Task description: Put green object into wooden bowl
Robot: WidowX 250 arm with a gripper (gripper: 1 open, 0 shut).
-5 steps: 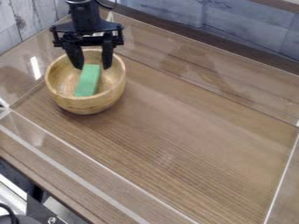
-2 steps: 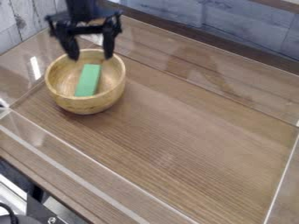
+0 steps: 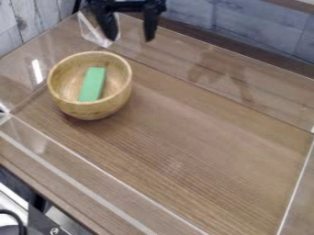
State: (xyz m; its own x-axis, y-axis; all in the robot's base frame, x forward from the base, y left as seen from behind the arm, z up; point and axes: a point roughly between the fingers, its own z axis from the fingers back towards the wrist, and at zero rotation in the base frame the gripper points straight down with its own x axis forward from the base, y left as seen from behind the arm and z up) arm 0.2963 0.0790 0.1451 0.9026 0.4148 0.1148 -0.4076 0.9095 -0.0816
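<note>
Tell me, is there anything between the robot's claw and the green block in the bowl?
No. In the camera view the open black claw hangs apart from the flat green block; between them show only bare table and the round wooden bowl's far rim.

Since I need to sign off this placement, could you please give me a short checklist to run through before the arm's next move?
1. Green object lies inside the wooden bowl: ok.
2. Hand is open, holding nothing: ok.
3. Hand is up away from the bowl, at the top edge of the view: ok.
4. Bowl stands upright on the table: ok.
5. Green object lies flat on the bowl's floor rather than leaning on the wall: cannot tell.
</note>
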